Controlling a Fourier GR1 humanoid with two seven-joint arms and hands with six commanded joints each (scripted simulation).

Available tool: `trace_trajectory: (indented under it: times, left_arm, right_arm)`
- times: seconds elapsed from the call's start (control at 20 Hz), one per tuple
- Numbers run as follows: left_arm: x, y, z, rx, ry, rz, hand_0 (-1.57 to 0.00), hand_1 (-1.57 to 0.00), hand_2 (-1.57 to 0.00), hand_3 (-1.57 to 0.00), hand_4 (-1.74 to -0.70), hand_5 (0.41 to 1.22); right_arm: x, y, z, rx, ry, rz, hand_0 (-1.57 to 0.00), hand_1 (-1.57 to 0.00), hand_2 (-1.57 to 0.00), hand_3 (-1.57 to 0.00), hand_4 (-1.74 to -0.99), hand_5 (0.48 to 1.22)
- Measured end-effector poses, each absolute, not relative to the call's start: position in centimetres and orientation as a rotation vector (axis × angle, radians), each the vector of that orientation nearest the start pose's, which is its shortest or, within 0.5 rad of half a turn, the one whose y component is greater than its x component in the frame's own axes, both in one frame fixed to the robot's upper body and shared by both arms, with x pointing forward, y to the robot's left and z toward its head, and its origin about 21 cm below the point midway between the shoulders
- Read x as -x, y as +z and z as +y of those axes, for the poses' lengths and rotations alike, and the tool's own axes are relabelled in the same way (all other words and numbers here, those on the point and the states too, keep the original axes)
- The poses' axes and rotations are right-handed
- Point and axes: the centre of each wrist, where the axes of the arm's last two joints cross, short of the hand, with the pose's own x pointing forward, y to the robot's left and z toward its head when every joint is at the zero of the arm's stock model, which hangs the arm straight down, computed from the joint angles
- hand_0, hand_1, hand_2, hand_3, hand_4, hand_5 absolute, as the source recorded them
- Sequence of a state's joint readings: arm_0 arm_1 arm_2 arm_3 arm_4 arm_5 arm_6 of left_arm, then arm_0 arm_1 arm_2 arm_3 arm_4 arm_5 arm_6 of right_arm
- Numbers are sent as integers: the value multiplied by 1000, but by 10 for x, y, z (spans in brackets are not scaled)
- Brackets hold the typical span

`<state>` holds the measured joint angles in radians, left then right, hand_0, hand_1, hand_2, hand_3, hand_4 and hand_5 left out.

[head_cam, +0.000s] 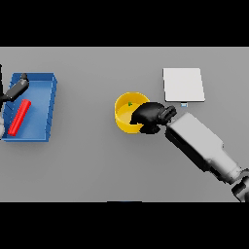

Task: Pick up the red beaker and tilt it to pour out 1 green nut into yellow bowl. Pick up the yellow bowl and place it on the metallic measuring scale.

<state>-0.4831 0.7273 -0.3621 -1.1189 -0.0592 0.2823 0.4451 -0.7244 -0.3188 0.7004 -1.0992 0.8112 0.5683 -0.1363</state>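
Observation:
The yellow bowl [127, 111] stands on the grey table near the middle, with a small green nut [130, 103] inside it. My right hand [150, 116] is at the bowl's right rim, fingers curled over the rim and gripping it. The red beaker [19, 117] lies on its side inside the blue tray [46, 104] at the far left. My left hand [15, 88] hovers over the tray's upper left corner, fingers straight, holding nothing. The metallic measuring scale [183, 85] is a pale square plate just up and to the right of the bowl.
The right forearm [202, 146] stretches diagonally from the lower right toward the bowl. A small display tab [184, 104] sticks out from the scale's near edge, close to my right hand.

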Motion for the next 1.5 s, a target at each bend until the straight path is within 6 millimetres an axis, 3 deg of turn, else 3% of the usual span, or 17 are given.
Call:
trace_trajectory:
  times: [0.1, 0.25, 0.45, 0.8, 1.2, 1.5]
  left_arm:
    - [-351, 77, 336, -856, -457, -1107, 1, 1, 1, 1, -731, 685]
    - [-348, 77, 338, -862, -454, -1112, 1, 1, 1, 1, -732, 691]
    - [-350, 79, 339, -864, -457, -1119, 1, 1, 1, 1, -734, 697]
    - [-349, 82, 342, -862, -442, -1124, 1, 1, 1, 1, -743, 700]
    - [-349, 86, 338, -881, -444, -1115, 1, 1, 1, 1, -741, 706]
    - [-348, 83, 340, -868, -450, -1098, 1, 1, 1, 1, -726, 688]
  right_arm:
    - [-357, 58, -120, 279, 2115, -1103, -1531, -1531, -1306, -1405, -1725, 1210]
    - [-359, 67, -123, 291, 2109, -1121, -1551, -1550, -1371, -1309, -1733, 1215]
    - [-363, 96, -127, 352, 2085, -1139, -1563, -1563, -1419, -1242, -1738, 1219]
    - [-370, 126, -145, 437, 2002, -1209, -1569, -1569, -1465, -1347, -1740, 1220]
    - [-402, 143, -198, 626, 1846, -1200, -1571, -1571, -1540, -1198, -1741, 1221]
    - [-422, 130, -238, 690, 1725, -1160, -1571, -1571, -1495, -1200, -1741, 1221]
